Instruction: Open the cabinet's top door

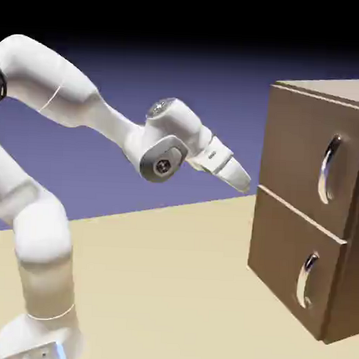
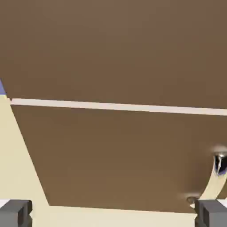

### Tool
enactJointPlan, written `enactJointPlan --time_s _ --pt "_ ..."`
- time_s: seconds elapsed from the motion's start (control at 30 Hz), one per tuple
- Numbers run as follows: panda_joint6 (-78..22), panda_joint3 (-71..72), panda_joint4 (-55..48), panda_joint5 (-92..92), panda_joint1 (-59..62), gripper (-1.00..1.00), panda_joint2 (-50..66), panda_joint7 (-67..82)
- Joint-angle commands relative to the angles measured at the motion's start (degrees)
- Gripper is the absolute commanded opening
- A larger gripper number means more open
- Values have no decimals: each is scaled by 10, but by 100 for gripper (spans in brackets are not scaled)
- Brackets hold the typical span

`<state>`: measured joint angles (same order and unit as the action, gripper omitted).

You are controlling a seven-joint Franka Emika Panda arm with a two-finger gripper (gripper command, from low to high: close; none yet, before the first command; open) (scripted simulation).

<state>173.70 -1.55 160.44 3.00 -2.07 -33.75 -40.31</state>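
Gripper point(image 1: 240, 178) mid-frame, jaws wide, empty, just left of the cabinet point(image 1: 284, 216); top door point(image 1: 305, 155) shut.

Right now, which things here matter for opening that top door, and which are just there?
For the job:
cabinet
top door
its silver handle
open gripper

Just there:
lower panel
lower handle
table

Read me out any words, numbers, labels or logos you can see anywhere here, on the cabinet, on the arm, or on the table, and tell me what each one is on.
None: no readable text on the cabinet, its top door, the silver handles, the gripper or the table.
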Motion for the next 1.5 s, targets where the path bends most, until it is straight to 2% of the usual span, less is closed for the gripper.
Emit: enactJointPlan --time_s 0.0,1.47 --pt "-3 -13 -5 25 -11 100 -9 18" --pt "-116 -577 -209 1121 -514 100 -408 800"
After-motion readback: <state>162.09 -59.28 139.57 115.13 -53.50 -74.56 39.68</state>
